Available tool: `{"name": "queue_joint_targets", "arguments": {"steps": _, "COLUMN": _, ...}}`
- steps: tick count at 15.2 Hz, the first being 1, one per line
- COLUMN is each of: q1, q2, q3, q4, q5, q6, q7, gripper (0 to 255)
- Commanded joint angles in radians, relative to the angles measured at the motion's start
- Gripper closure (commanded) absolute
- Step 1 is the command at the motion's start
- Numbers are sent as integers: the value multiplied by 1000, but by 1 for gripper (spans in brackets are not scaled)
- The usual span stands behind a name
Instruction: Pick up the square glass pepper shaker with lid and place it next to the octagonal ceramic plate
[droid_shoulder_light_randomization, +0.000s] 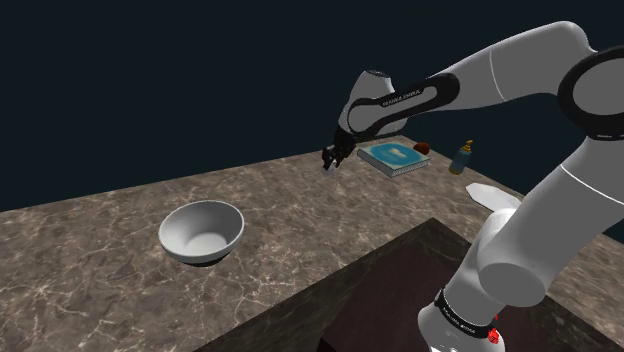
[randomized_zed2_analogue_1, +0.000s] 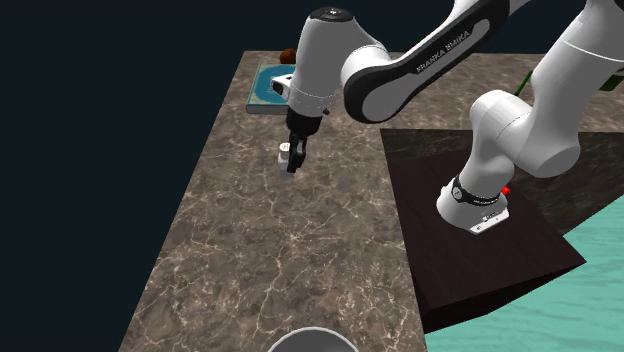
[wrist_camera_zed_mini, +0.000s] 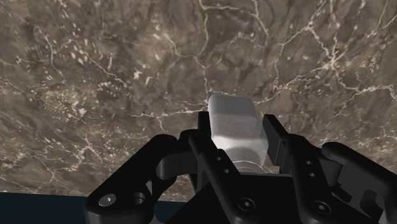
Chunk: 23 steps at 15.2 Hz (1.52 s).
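Marble counter (droid_shoulder_light_randomization: 300, 215) lies below my gripper (wrist_camera_zed_mini: 238, 130), clasped on the pale shaker (wrist_camera_zed_mini: 232, 114) well apart from the plate (droid_shoulder_light_randomization: 488, 194); I judge the carry in hand, needing a swing to the plate's side, then lowering.

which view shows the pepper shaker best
The wrist view: the pale pepper shaker is close up, clasped between the jaws. The second exterior view gives a small white bit; the shoulder view, too small to tell.
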<state>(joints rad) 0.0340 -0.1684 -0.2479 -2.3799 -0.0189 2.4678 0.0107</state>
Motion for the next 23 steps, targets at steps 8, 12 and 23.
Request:
{"name": "queue_joint_targets", "arguments": {"steps": 8, "q1": -4, "q2": -57, "q3": 7, "q4": 73, "q5": -16, "q6": -130, "q7": 12, "gripper": 255}}
{"name": "queue_joint_targets", "arguments": {"steps": 12, "q1": -4, "q2": -76, "q3": 11, "q4": 111, "q5": -20, "q6": -186, "q7": 17, "gripper": 255}}
{"name": "queue_joint_targets", "arguments": {"steps": 23, "q1": -100, "q2": -327, "q3": -83, "q4": -78, "q5": -90, "q6": -241, "q7": -120, "gripper": 255}}
